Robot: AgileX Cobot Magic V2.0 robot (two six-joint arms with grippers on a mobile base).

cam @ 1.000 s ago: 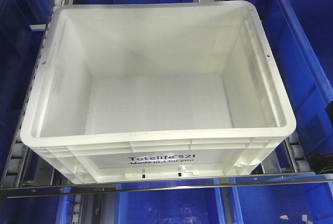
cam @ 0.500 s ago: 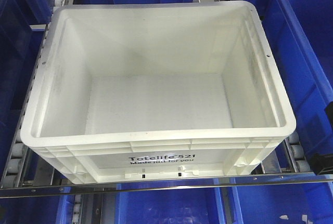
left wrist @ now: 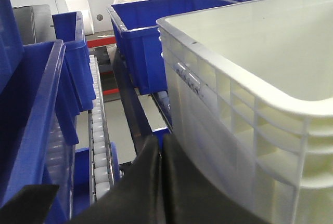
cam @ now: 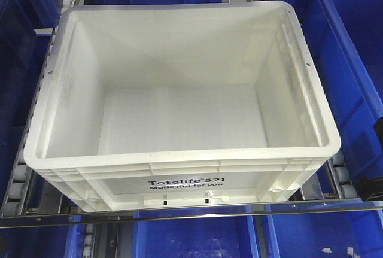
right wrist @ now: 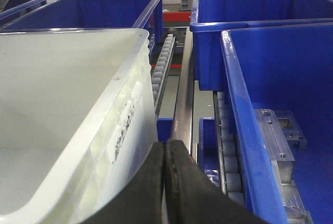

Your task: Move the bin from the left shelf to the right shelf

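Roller shelf [cam: 179, 215] — bin [cam: 179, 120] between closed jaws

White bin [cam: 179, 90], blue bins [cam: 353, 78]

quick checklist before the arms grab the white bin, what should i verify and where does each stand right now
1. Bin is empty: ok, its floor shows bare white.
2. Bin sits level on the roller rails: ok, nothing stacked on it.
3. Left gripper ready beside the bin's side: not ok, fingers pressed together, low beside the ribbed wall, not on the rim.
4. Right gripper ready: not ok, also shut, between the bin and the blue bin on the right.
5. Side clearance on the right: cannot tell, gap looks narrow.
6. Front metal bar clear of the lift path: cannot tell.
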